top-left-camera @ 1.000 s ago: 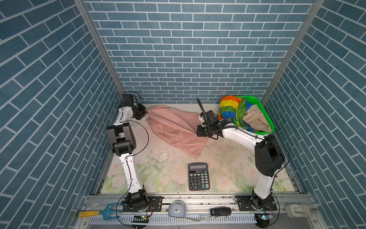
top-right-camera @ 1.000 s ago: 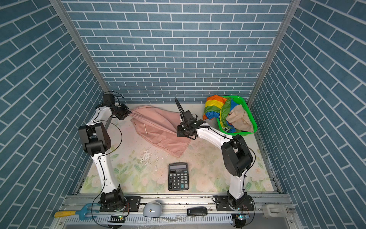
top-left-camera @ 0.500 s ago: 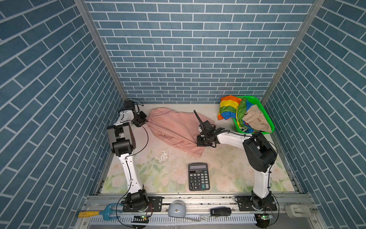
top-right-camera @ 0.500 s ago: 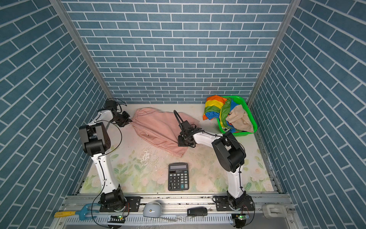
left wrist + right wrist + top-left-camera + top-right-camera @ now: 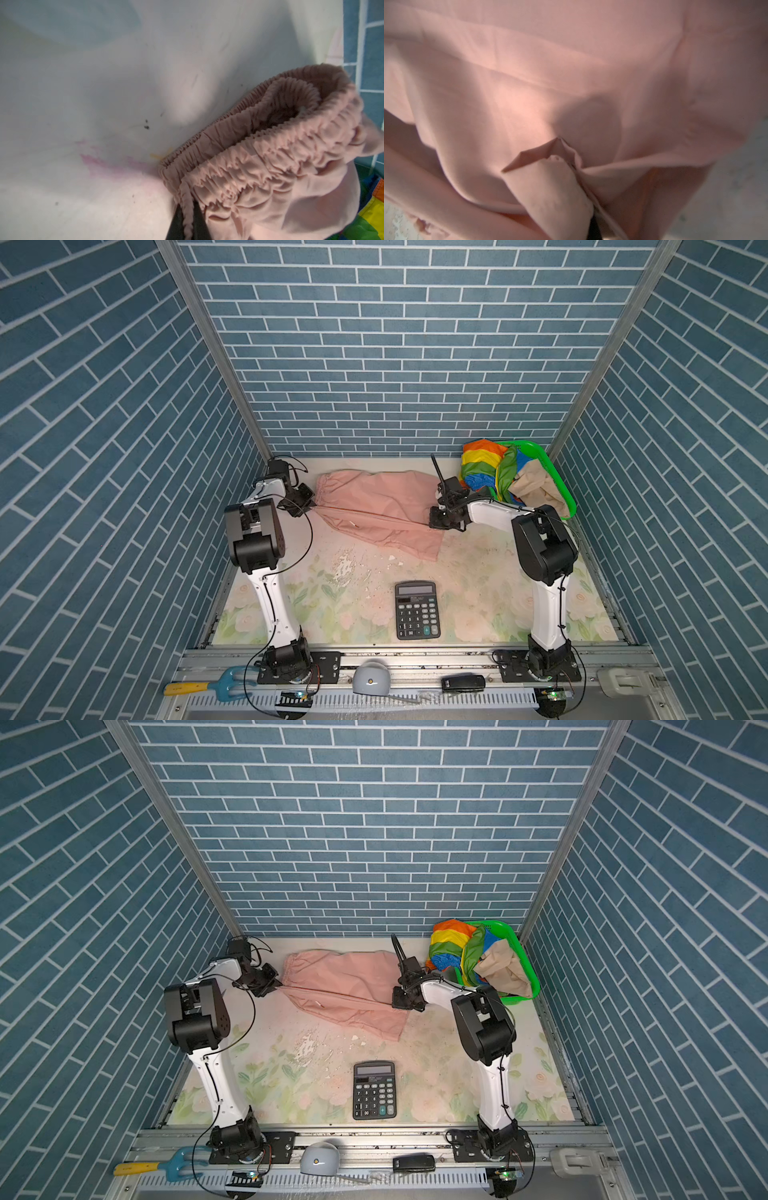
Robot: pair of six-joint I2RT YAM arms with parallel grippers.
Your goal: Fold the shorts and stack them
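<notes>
**A:** What is shown in both top views?

**B:** The pink shorts (image 5: 374, 510) are spread across the far part of the table (image 5: 478, 585). The near corner of the gathered waist is gripped by the left gripper (image 5: 309, 502). The opposite edge is pinched by the right gripper (image 5: 435, 519). Both pairs of jaws are closed on cloth, and a straight crease is drawn between them. The rainbow-striped shorts (image 5: 482, 466) are draped over the rim of the green basket (image 5: 567, 493) at the far right. The beige shorts (image 5: 536, 489) are bundled inside it. A calculator (image 5: 417, 610) is laid flat near the front, well apart from the pink shorts (image 5: 345, 986).

**A:** And what is given by the left wrist view?

**B:** The ruffled waistband of the pink shorts (image 5: 259, 166) is seen close up. A strip of it is squeezed between the dark fingers (image 5: 176, 222), which are drawn together with only cloth between them. The rest of the waist is left gaping in a loop on the pale table (image 5: 104, 104). A patch of the rainbow-striped shorts (image 5: 372, 216) is glimpsed beyond the pink cloth.

**A:** And by the right wrist view?

**B:** The frame is almost filled by the pink shorts (image 5: 571, 72), somewhat blurred. A folded edge is clamped against a dark finger, so the jaws are shut on the cloth. The second finger is hidden by fabric. A little bare table (image 5: 737, 187) is seen at one side.
</notes>
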